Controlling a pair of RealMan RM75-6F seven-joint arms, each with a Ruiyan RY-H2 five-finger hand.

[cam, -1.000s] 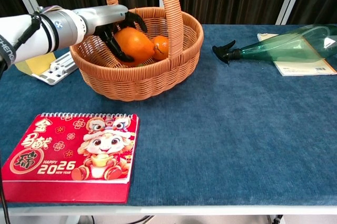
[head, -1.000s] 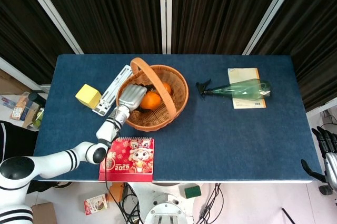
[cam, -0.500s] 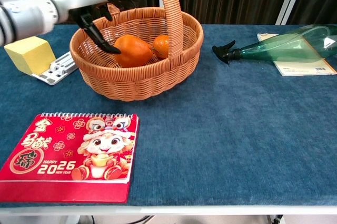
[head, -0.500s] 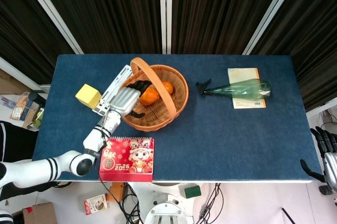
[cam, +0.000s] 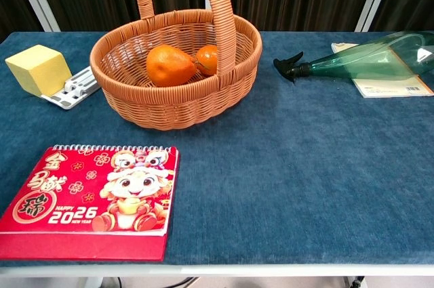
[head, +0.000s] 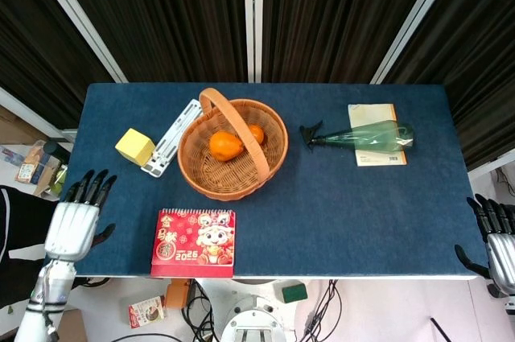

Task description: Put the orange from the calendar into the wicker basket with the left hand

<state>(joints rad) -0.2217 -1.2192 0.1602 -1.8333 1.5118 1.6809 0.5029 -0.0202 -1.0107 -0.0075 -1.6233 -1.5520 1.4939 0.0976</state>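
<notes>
Two oranges lie inside the wicker basket (head: 273, 145) (cam: 176, 108): a larger orange (head: 226, 144) (cam: 169, 64) and a smaller one (head: 255, 133) (cam: 207, 59) behind it. The red 2026 calendar (head: 195, 242) (cam: 95, 200) lies flat near the front edge with nothing on it. My left hand (head: 74, 223) is above the table's left front corner, fingers spread and holding nothing. My right hand (head: 497, 237) is off the right front corner, fingers apart and empty. Neither hand shows in the chest view.
A yellow block (head: 134, 147) (cam: 38, 69) and a white stapler-like strip (head: 172, 138) (cam: 73, 87) lie left of the basket. A green spray bottle (head: 366, 136) (cam: 366, 55) rests on a booklet (head: 374, 157) at the back right.
My left hand let go of the larger orange in the basket, drew back toward the front left and now is above the table's left front corner. The orange stays in the basket.
</notes>
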